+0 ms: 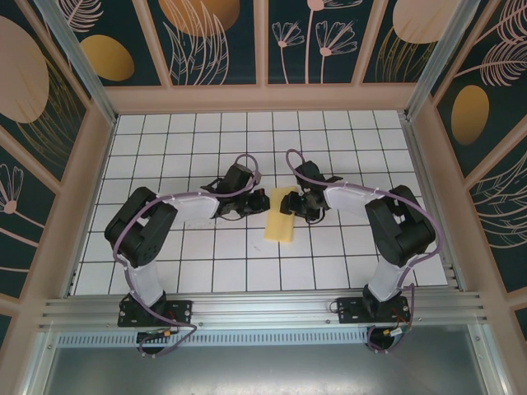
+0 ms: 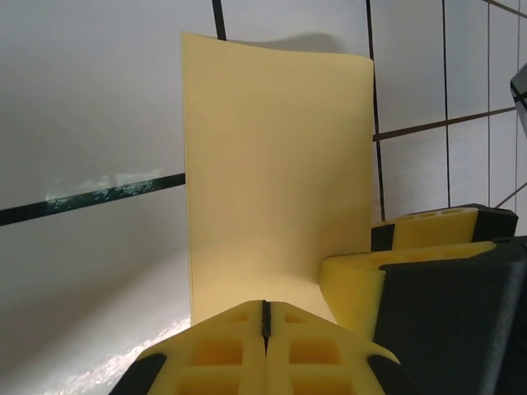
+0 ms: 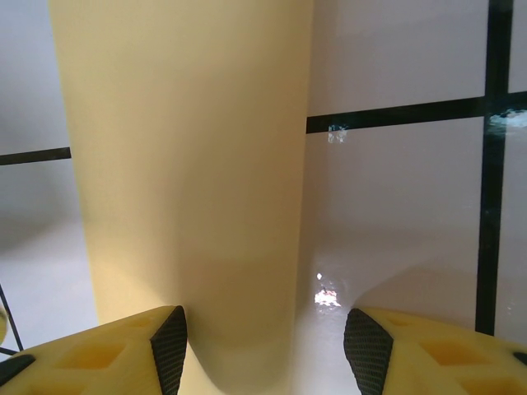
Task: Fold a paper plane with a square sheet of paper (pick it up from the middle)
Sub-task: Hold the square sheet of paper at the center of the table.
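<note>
The left claw (image 2: 264,314) is pressed together, perhaps nipping the square sheet of paper (image 1: 280,222). The right claw (image 3: 265,333) stands apart over its edge.

White gridded tabletop (image 1: 206,271); dark floral wall panels (image 1: 214,41); pale wood frame (image 1: 263,97); glossy glare on tiles.

Tabletop (image 1: 354,140): white and glossy, walled at its far, left and right edges.
Grid lines (image 3: 395,111): thin, black, cutting the tabletop into square tiles.
Back wall (image 1: 214,33): dark teal panels with pale flower outlines and orange ovals, split by light wooden bars, along the far edge.
Left wall (image 1: 33,123): same pattern, along the left edge.
Right wall (image 1: 494,164): same pattern, along the right edge.
Posts (image 1: 78,53): silver metal, slanting up from the two far corners.
Rail (image 1: 263,311): slotted aluminium, along the near edge.
Metal sheet (image 1: 263,370): dull grey, in front of the rail.
</note>
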